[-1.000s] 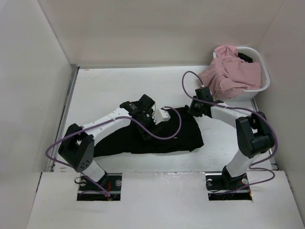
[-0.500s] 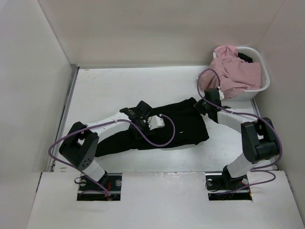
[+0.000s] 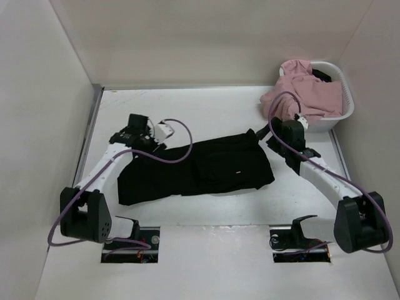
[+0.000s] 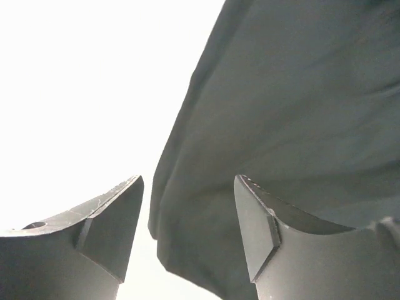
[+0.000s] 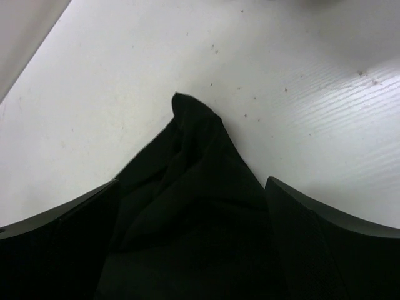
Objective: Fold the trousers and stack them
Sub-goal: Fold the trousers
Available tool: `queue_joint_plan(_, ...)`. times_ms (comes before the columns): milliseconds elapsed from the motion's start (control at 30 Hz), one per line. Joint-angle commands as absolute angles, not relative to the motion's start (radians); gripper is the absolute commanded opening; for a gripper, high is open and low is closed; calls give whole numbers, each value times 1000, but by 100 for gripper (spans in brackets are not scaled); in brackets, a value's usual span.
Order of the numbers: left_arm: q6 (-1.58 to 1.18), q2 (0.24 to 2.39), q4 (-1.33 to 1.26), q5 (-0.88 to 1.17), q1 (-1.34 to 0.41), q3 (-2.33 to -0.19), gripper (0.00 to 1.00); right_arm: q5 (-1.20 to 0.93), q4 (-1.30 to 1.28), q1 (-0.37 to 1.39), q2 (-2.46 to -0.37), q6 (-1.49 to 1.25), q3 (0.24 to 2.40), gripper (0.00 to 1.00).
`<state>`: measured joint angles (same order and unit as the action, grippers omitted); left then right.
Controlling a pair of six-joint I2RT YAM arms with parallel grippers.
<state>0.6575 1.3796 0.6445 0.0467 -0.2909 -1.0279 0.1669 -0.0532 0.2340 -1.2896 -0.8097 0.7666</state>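
Note:
The black trousers [image 3: 212, 169] lie stretched out across the middle of the table, running from front left to right. My left gripper [image 3: 149, 142] hovers at their back left edge. In the left wrist view it [image 4: 187, 178] is open, and the cloth [image 4: 294, 112] lies below and to the right of the jaws, not pinched. My right gripper [image 3: 269, 139] sits at the trousers' back right corner. Its own view shows this gripper [image 5: 192, 181] open wide, with the peaked corner of the cloth [image 5: 187, 206] lying loose between the fingers.
A white laundry basket [image 3: 340, 115] stands at the back right, with pink cloth [image 3: 306, 94] heaped in it and spilling over its near rim, just behind the right arm. White walls close in the table on the left, back and right.
The right gripper has opened and let go of the trousers' corner. The left arm has swung from the trousers' middle back to their left edge. The trousers now lie longer and flatter.

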Motion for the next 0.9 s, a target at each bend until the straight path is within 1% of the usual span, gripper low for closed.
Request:
queue_joint_plan(0, 710, 1327, 713, 20, -152, -905, 59, 48, -112, 222, -1232, -690, 689, 100)
queue_joint_plan(100, 759, 1347, 602, -50, -36, -798, 59, -67, -86, 176, -1224, -664, 612, 100)
queue_joint_plan(167, 769, 1359, 575, -55, 13, -781, 58, -113, -72, 137, -1256, -661, 578, 100)
queue_joint_plan(200, 767, 1361, 571, -46, 27, -781, 58, -132, -54, 130, -1268, -655, 577, 98)
queue_joint_plan(300, 764, 1365, 557, -35, 64, -782, 59, -159, -46, 133, -1310, -627, 610, 100)
queue_joint_plan(433, 767, 1390, 551, -35, 82, -799, 59, -167, -122, 146, -1388, -618, 686, 95)
queue_joint_plan(600, 781, 1391, 548, -46, 93, -811, 59, -218, -213, 232, -1497, -617, 745, 91)
queue_joint_plan(633, 788, 1390, 548, -46, 97, -811, 59, -228, -204, 249, -1508, -620, 746, 88)
queue_joint_plan(700, 801, 1400, 548, -48, 104, -816, 60, -244, -192, 263, -1531, -630, 744, 69)
queue_joint_plan(767, 808, 1420, 546, -51, 110, -824, 59, -249, -187, 263, -1540, -652, 742, 28)
queue_joint_plan(800, 810, 1430, 542, -57, 116, -831, 59, -239, -187, 252, -1522, -661, 739, 10)
queue_joint_plan(833, 807, 1434, 537, -60, 120, -841, 59, -226, -187, 234, -1488, -666, 738, 2)
queue_joint_plan(867, 804, 1433, 534, -55, 127, -854, 59, -204, -198, 208, -1442, -667, 741, 0)
